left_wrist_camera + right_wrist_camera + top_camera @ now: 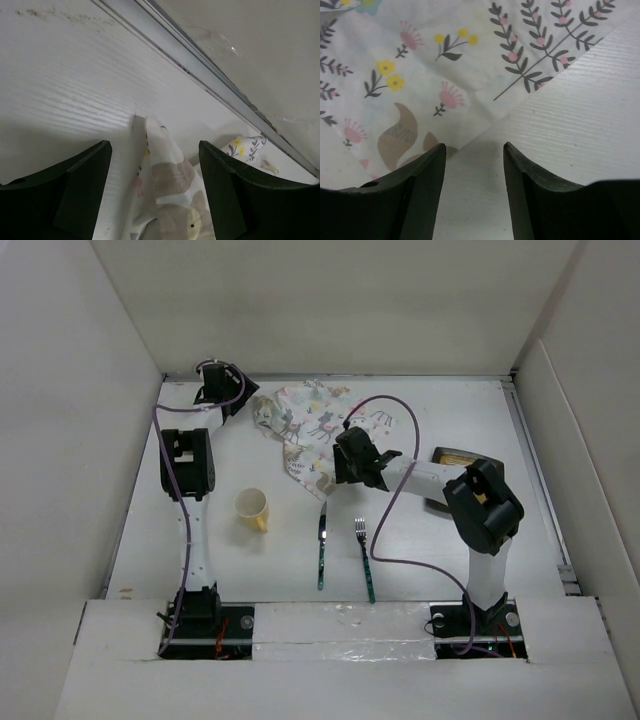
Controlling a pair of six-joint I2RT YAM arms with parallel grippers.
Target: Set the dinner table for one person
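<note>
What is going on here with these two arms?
Two robot arms are working on a crumpled placemat at the far side of the table. The left fingers stand open around one corner of it, near the far wall; the right fingers stand open at its near edge. Neither holds it yet. A mug, knife and fork are nearer the arms.

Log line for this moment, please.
left gripper: open over placemat corner | right gripper: open at placemat edge | placemat: crumpled
</note>
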